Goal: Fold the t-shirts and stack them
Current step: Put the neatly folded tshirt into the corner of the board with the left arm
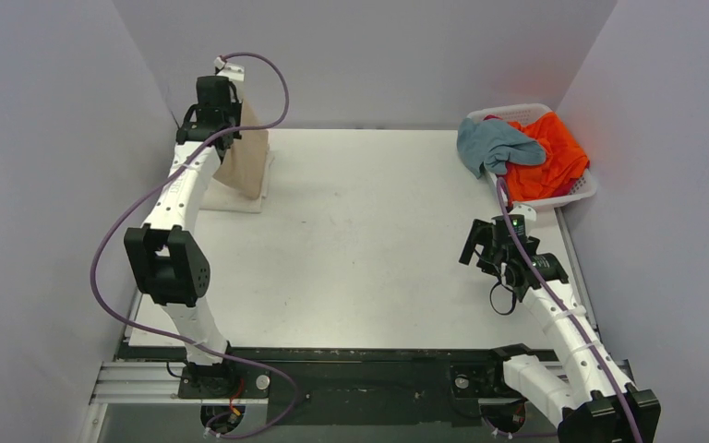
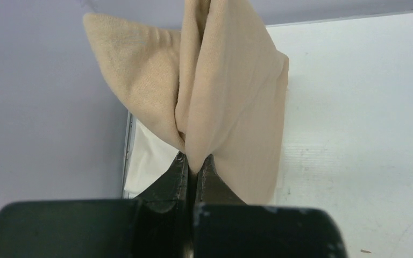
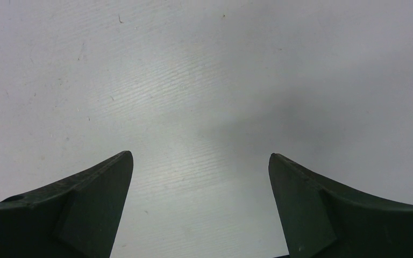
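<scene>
From above, my left gripper is out at the far left corner of the table. It is pinched on the tan t-shirt, which hangs limp, and its lower edge seems to reach the cream-white t-shirt lying flat there. The grey-blue t-shirt and the orange t-shirt are heaped in the basket at the far right, the grey-blue one spilling over the rim. My right gripper hovers near it over bare table. At my left wrist, the jaws are closed tight on a bunched fold of the tan cloth, with the cream-white shirt just beyond. The cloth looks light and soft, with no stiffness, so I judge it will sag and lose its fold unless I hold a doubled edge or corner. At my right wrist, my fingers are spread wide, with nothing between them and only table below.
</scene>
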Controlling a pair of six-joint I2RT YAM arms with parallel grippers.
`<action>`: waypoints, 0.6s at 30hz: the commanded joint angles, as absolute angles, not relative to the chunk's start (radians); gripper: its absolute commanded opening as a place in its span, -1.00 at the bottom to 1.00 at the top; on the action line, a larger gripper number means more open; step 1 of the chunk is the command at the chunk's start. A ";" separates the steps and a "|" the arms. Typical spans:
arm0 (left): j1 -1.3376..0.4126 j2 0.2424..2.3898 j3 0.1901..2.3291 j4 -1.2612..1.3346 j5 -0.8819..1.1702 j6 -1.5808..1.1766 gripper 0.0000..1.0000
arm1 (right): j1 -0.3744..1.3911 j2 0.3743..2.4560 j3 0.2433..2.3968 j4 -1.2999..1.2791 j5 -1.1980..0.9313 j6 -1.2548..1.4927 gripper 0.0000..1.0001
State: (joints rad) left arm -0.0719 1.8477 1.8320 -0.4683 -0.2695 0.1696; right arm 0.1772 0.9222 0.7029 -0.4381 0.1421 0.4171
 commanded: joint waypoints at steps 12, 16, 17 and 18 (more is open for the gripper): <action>-0.206 1.814 1.900 -0.489 -0.413 0.102 -1.00 | 0.171 0.894 0.700 -0.429 0.114 0.416 0.84; -0.201 1.821 1.829 -0.454 -0.407 0.127 -1.00 | 0.172 0.899 0.702 -0.429 0.118 0.415 0.84; -0.196 1.824 1.819 -0.444 -0.406 0.133 -1.00 | 0.171 0.900 0.704 -0.432 0.119 0.415 0.83; -0.189 1.826 1.808 -0.441 -0.402 0.134 -1.00 | 0.171 0.902 0.706 -0.432 0.123 0.415 0.83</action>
